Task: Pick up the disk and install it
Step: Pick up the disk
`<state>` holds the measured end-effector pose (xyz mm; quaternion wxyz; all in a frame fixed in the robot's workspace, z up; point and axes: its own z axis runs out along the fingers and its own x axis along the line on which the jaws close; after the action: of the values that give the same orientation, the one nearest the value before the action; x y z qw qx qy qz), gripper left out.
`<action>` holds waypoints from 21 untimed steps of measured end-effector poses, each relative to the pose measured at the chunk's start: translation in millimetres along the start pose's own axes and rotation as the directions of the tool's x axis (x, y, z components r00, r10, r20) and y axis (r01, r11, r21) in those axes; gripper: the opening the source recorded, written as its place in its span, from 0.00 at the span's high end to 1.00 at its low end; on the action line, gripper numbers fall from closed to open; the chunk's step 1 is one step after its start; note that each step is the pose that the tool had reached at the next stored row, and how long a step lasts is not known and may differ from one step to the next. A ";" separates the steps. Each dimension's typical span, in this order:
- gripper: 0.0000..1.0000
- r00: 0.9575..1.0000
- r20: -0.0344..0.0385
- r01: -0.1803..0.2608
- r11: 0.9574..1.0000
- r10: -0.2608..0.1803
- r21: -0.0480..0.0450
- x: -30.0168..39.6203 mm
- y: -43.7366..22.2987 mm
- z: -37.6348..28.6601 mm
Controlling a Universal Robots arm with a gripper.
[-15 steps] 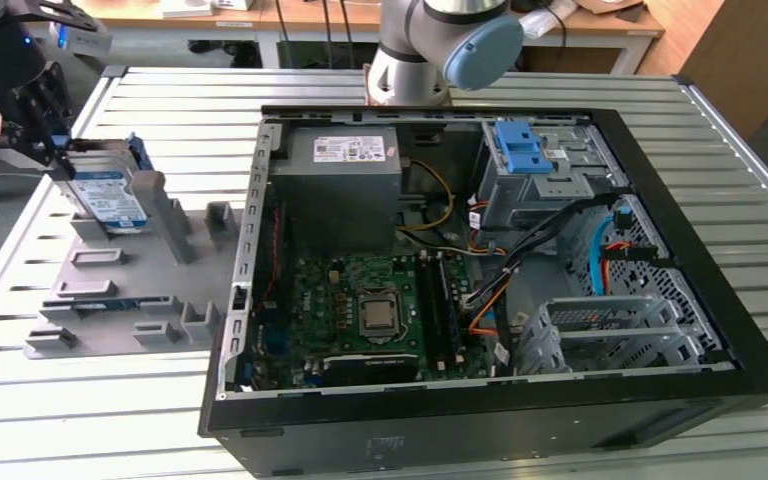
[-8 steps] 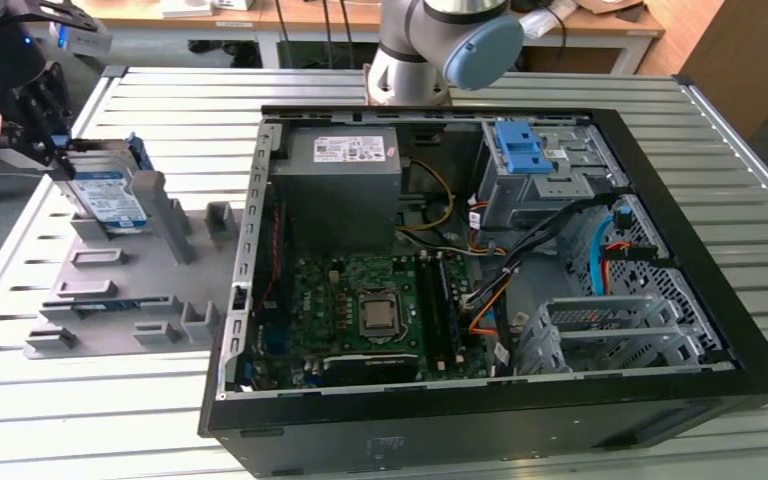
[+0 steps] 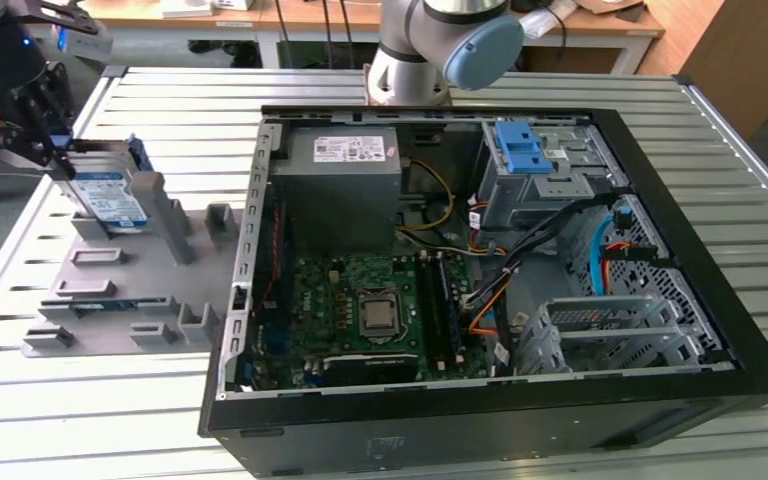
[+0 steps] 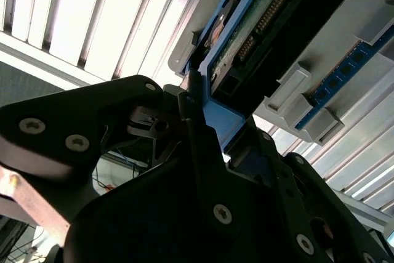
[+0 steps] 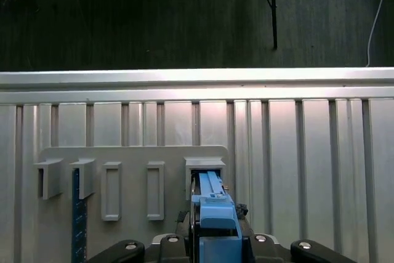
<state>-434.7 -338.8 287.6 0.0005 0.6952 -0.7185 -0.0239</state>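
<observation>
No lettering is coming through clearly enough to be read. A blue-and-white printed label (image 3: 112,206) is showing on the face of the disk (image 3: 96,186), with print too small to make out. A white label (image 3: 348,150) with dark lines of print is sitting on top of the grey power-supply box (image 3: 337,192) inside the computer case (image 3: 491,440), and its characters are blurring together as well.

Arm: silver-grey tubular joint (image 3: 404,55) with a round light-blue end cap (image 3: 484,50), 12 o'clock in the exterior view. Matte black gripper (image 3: 60,158) at 10 o'clock. Its black linkage plates (image 4: 74,127) carry silver socket-head screws (image 4: 222,214) in both wrist views.
</observation>
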 end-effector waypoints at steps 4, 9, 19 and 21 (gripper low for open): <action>0.63 1.000 0.000 -0.001 1.000 0.001 0.000 0.0 0.0 0.0; 0.63 1.000 0.000 0.012 1.000 -0.012 0.000 0.0 0.0 0.0; 0.63 0.999 -0.002 0.042 0.999 -0.042 -0.001 0.1 0.0 0.0; 0.63 1.000 -0.003 0.022 1.000 -0.022 -0.001 0.1 0.0 0.1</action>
<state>-434.7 -338.9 287.5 0.0015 0.7032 -0.7106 -0.0232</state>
